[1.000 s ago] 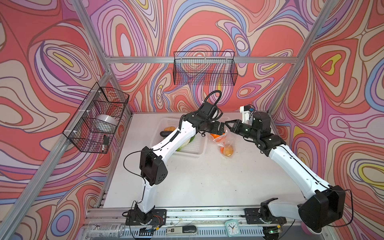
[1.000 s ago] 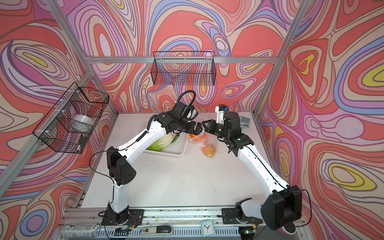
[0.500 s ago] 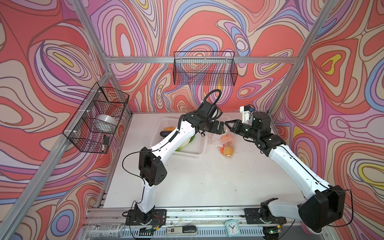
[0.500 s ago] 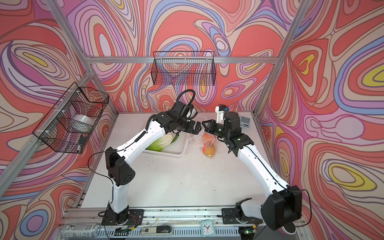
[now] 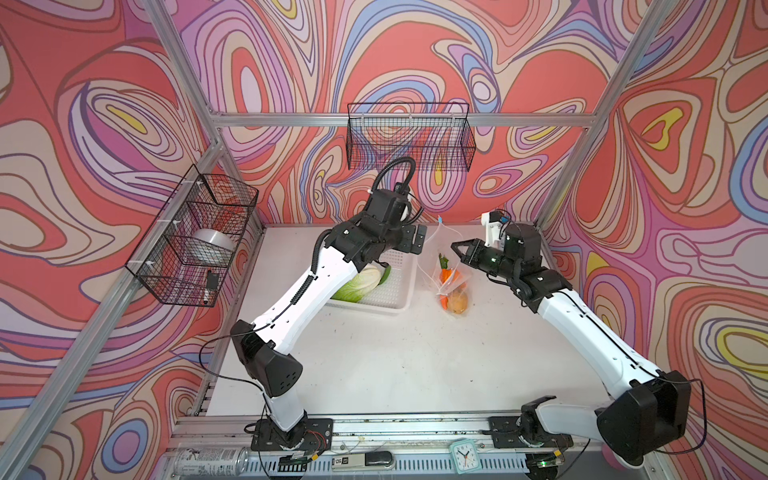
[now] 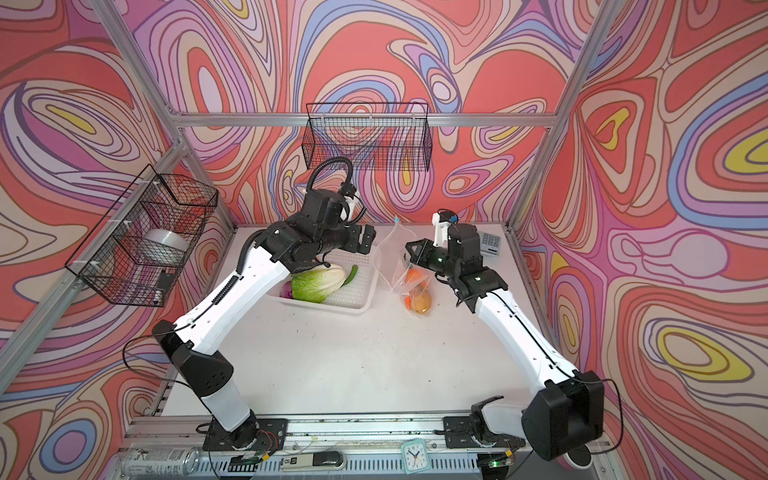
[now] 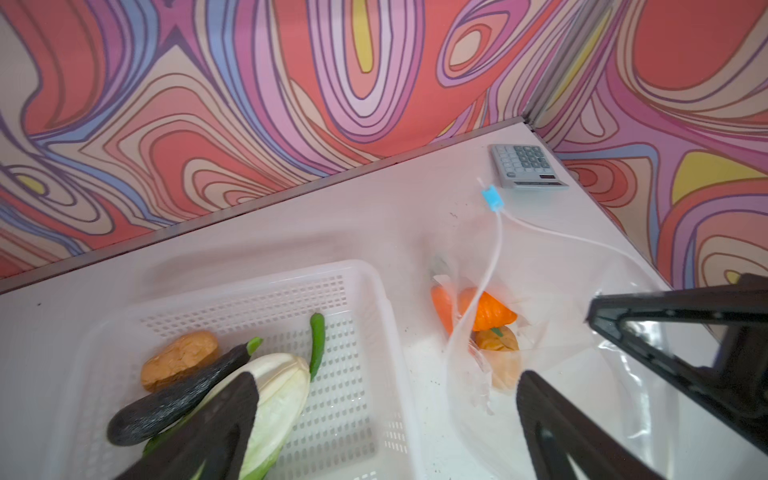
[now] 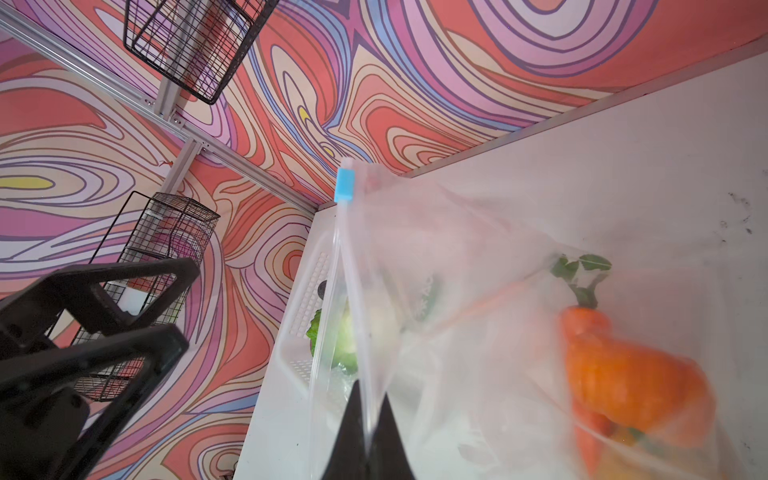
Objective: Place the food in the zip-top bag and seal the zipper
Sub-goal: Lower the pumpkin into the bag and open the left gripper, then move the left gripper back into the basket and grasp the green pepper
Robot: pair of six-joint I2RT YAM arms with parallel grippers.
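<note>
Done: carrot (image 7: 441, 305), pumpkin (image 7: 488, 309), potato (image 7: 496, 340) in bag (image 8: 478, 291), beside basket (image 6: 353, 297).
To do: cabbage (image 6: 318, 282), eggplant (image 7: 178, 399), 2nd potato (image 7: 179, 359) in basket; zipper (image 7: 492, 198) not shut yet.
L gripper (image 6: 366, 240): wide apart, empty.
R gripper (image 8: 368, 411): pinches bag mouth edge.

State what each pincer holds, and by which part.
Right pincer grips the bag by its zipper strip; left pincer is open, holding nothing.
</note>
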